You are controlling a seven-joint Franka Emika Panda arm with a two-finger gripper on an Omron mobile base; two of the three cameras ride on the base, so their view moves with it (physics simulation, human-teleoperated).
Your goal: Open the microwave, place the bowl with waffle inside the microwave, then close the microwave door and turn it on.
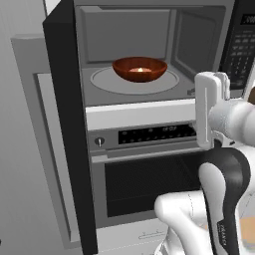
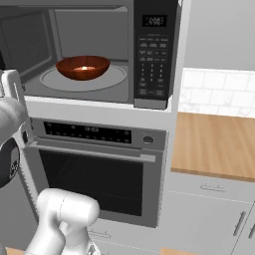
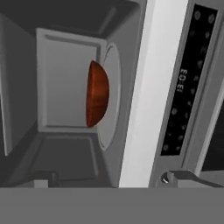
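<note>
Oven (image 1: 149, 179) below; microwave (image 2: 99, 30) holds bowl (image 2: 82, 67).

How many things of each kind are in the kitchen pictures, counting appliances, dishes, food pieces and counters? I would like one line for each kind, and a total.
Appliances: 2, the microwave with its door swung open, and the oven below it.
Dishes: 1, the bowl on the turntable.
Food pieces: 1, the waffle in the bowl.
Counters: 1, the wooden counter.
Total: 5

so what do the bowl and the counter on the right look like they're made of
Bowl: probably polished wood, going by its glossy reddish-brown surface with faint streaks, though glazed ceramic is possible. Counter: looks like matte wood, with warm tan plank-like grain.
</note>
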